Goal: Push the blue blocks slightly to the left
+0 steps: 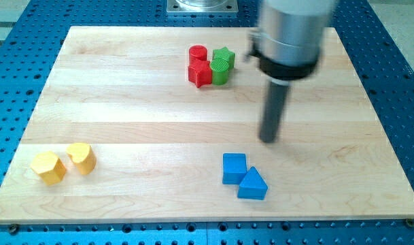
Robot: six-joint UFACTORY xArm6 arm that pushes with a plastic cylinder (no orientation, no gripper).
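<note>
My tip [268, 139] rests on the pale wooden counter [125, 122], above and right of the touching blue cube [234, 168] and blue wedge-shaped block [253, 184], seemingly to reach their right side; no claw exists here

The arm [291, 34] is blurred and cut off by the view's top edge, so only its grey lower housing and the dark rod show, and my tip [268, 139] is soft enough that I cannot tell whether it touches the board [125, 136]. A metal plate [202, 7] at the view's top is cropped too, leaving just its lower strip. The red star [200, 73] hides the foot of the red cylinder [198, 54], and the green blocks [221, 64] overlap so closely that they may be two pieces.
</note>
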